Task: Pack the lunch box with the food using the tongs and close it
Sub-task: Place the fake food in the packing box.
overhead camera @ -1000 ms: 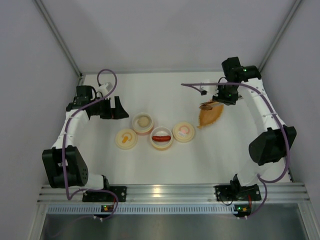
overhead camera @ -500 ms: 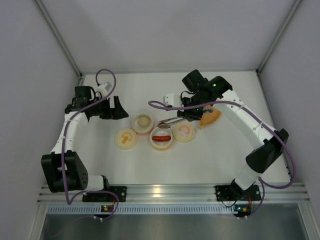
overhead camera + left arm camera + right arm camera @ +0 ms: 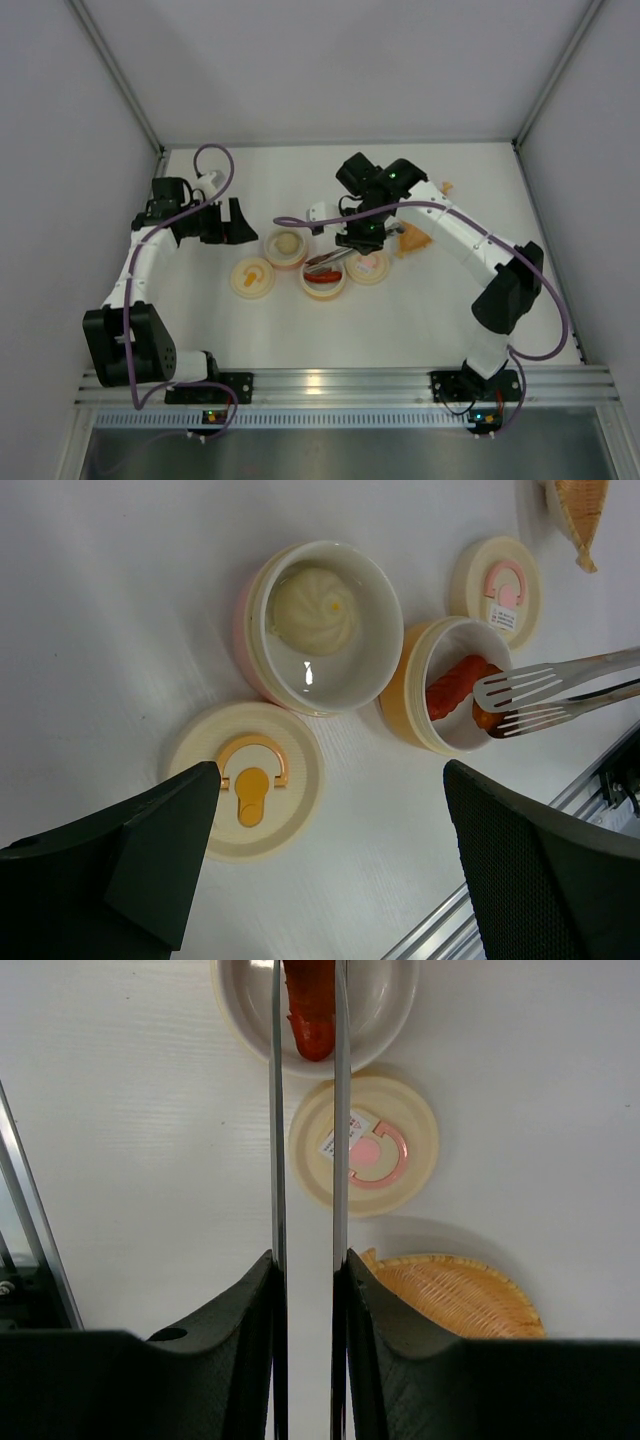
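Observation:
The lunch box is two round containers, both without lids. The pink one (image 3: 267, 249) holds the pale beige ball (image 3: 310, 600). The orange one (image 3: 400, 706) holds the red-orange piece (image 3: 312, 1015). My right gripper (image 3: 308, 1260) is shut on the silver tongs (image 3: 328, 259). Their tips hold a second, orange-brown piece above the red piece (image 3: 452, 680), over that container. My left gripper (image 3: 330, 780) hangs open to the left of the containers, holding nothing (image 3: 235, 222).
Two cream lids lie flat: one with an orange handle (image 3: 251, 278) at the front left, one with a pink handle (image 3: 368, 265) right of the orange container. The woven orange leaf dish (image 3: 415, 238) sits to the right of the right gripper.
My right arm has swung left from the leaf dish with the tongs, bringing their tips down over the red piece. The left arm has barely moved.

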Motion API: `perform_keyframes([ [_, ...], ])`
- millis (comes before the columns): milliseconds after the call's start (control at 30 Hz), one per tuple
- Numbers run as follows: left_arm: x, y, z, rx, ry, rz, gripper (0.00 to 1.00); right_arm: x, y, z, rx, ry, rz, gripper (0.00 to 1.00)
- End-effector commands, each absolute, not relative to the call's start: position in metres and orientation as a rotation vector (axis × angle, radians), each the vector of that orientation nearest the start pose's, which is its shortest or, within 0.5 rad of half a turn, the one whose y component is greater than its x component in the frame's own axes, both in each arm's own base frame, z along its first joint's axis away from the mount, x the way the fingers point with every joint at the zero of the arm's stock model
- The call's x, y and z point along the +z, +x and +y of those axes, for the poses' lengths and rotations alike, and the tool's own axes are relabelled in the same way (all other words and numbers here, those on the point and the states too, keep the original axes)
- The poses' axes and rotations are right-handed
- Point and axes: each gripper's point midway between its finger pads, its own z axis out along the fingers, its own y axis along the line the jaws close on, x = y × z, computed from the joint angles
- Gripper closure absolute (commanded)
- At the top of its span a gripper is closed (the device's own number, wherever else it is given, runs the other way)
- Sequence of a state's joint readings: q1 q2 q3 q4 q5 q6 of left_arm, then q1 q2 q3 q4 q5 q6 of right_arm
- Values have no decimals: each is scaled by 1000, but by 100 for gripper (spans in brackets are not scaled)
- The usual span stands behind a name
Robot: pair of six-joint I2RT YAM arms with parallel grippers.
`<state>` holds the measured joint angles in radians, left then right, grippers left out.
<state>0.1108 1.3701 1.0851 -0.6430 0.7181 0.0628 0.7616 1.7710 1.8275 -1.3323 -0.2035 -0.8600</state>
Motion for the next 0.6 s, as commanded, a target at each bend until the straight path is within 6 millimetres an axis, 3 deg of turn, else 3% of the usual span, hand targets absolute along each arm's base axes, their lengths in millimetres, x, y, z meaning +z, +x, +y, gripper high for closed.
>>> perform_keyframes([
  [0,180,324,-78,-793,282,2272,2,197,236,237,276,-2168,1988,98],
  [367,166,319,-78,-795,289,2300,2,177,247,228,175,-2213,1996,93],
  [567,167,320,-77,-794,286,2297,2,176,252,229,152,-2232,1978,70],
])
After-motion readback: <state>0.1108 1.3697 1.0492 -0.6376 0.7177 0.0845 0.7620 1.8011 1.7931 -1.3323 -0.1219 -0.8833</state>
